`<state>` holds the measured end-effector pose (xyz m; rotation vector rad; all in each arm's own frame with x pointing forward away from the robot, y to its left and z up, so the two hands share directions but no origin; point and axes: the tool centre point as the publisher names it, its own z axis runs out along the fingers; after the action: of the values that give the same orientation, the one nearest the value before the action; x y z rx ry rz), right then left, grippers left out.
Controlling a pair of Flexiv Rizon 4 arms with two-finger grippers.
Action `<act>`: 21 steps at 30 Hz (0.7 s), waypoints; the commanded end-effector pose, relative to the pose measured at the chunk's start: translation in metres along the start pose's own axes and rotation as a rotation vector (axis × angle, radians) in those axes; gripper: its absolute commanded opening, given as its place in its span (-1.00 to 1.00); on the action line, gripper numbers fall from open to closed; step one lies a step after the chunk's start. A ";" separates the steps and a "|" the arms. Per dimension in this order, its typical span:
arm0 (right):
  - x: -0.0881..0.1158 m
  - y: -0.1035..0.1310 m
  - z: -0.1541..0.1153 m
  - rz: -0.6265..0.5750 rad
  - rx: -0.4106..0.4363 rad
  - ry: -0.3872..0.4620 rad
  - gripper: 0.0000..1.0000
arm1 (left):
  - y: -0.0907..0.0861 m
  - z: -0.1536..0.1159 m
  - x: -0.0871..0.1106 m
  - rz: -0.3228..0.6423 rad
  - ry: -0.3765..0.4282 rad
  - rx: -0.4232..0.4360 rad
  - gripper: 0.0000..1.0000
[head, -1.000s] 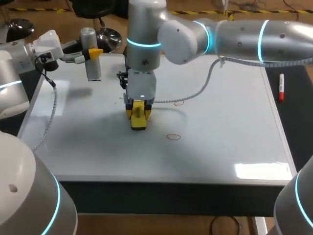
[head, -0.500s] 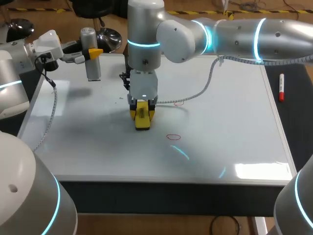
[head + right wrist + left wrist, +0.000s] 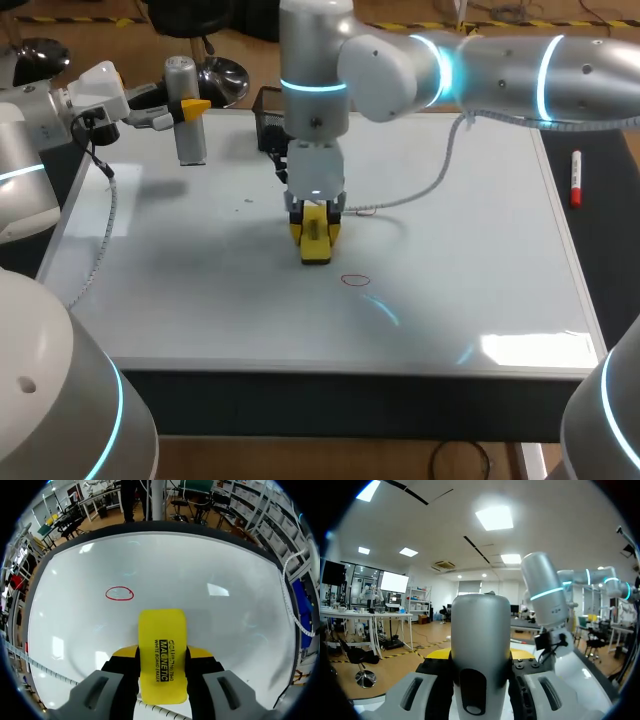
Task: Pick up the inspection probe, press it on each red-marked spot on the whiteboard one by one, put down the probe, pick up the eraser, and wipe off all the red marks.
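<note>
The whiteboard [image 3: 480, 250] covers the table. My right gripper [image 3: 315, 228] is shut on the yellow eraser [image 3: 316, 243], which it holds down at the board's middle. One red oval mark [image 3: 354, 280] lies just right of the eraser, and another red mark [image 3: 365, 209] shows beside the gripper. In the right wrist view the eraser [image 3: 162, 655] sits between the fingers with a red oval [image 3: 119, 594] ahead of it. My left gripper [image 3: 180, 112] is at the far left corner, shut on the upright grey probe [image 3: 187, 130]. The probe [image 3: 481, 645] stands in the lower middle of the left wrist view.
A red marker pen [image 3: 575, 180] lies off the board's right edge. A small black holder [image 3: 268, 122] stands at the back behind my right arm. The right arm's grey cable [image 3: 430, 170] hangs over the board.
My right gripper has slid the eraser to the right, toward the front red oval. The black holder has come into view. The left arm has not moved.
</note>
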<state>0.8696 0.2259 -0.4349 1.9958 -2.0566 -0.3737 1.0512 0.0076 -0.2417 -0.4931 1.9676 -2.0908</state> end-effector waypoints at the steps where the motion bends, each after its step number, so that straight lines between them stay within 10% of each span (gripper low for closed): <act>1: 0.017 -0.005 0.013 0.006 0.009 0.002 -1.00 | -0.001 0.000 0.001 0.002 -0.003 0.002 -1.00; 21: 0.026 0.007 -0.041 0.000 0.124 0.008 -1.00 | -0.001 0.000 0.001 0.002 -0.003 0.002 -1.00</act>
<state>0.8790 0.2064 -0.3982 2.0513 -2.1128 -0.2519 1.0512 0.0076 -0.2418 -0.4931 1.9677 -2.0908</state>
